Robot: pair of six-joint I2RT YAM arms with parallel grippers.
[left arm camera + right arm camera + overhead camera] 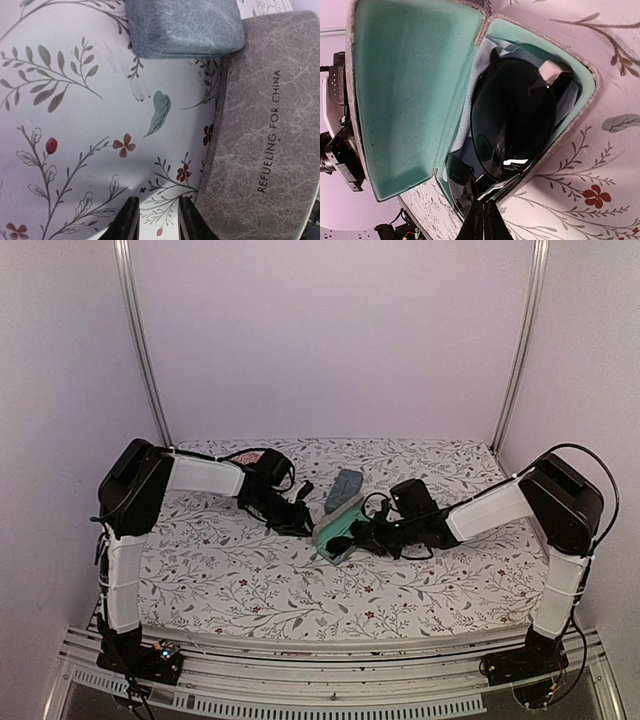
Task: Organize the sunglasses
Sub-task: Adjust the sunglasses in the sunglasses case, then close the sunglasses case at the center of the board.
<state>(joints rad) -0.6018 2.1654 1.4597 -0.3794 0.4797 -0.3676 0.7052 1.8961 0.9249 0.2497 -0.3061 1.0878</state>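
Observation:
A pair of sunglasses (pixel 515 115) with dark lenses lies folded inside an open tan-grey case (pixel 336 532), on a light blue cloth (pixel 469 100). The case's teal-lined lid (pixel 410 90) stands raised. My right gripper (pixel 485 222) is shut, its tips right at the glasses' frame on the case's near edge. My left gripper (pixel 159 220) is open with only tablecloth between its fingers. It sits just beside the tan-grey outer shell (pixel 270 135) of that case. In the top view the two grippers (pixel 295 512) (pixel 366 535) flank the case.
A closed blue-grey case (pixel 345 487) (pixel 180 25) lies just behind the open one. The floral tablecloth (pixel 230 570) covers the whole table. White walls and metal posts (pixel 140 340) enclose the back and sides.

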